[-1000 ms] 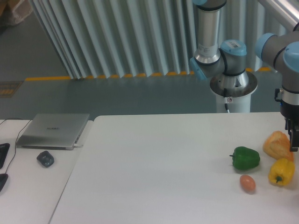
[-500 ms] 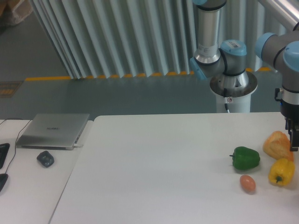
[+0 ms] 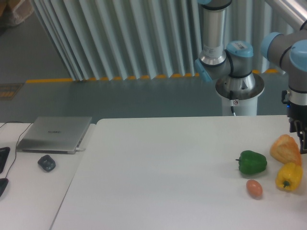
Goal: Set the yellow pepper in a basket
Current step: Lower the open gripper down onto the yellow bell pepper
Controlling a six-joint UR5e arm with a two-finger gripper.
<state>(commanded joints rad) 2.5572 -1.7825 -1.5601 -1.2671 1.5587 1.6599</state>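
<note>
Sits near the right edge of the table [image 3: 158, 158]: the yellow pepper [image 3: 289, 176], lying low on its side, stem toward the lower left. Touches or very nearly touches the orange-tan bread wedge [image 3: 285, 149] just behind it. Flanked on the left by the green pepper [image 3: 252, 162] and, a little nearer the camera, a small reddish egg-shaped piece [image 3: 254, 188] (both apart from it, but close).

Hangs above and slightly behind the pepper, over the bread's right end: the gripper [image 3: 301, 139], largely cut off by the frame edge. Two dark fingers visible, one behind the other, so cannot tell how wide it stands; nothing seen held.

Judged risks from here:

- Coming straight down from this spot probably means landing on the bread rather than the pepper, or pinching both together, given how tightly the two crowd each other.
- Glossy, lobed skin likely slips under two narrow fingers; closing across a lobe ridge instead of the body could squirt the pepper sideways, perhaps off the nearby table edge.
- A finger dropping between bread and pepper may shove one into the other and roll the target toward the green pepper.
- No basket anywhere in view (presumably beyond the frame), so a long carry looks necessary, and a marginal grasp could let go on the way.
</note>
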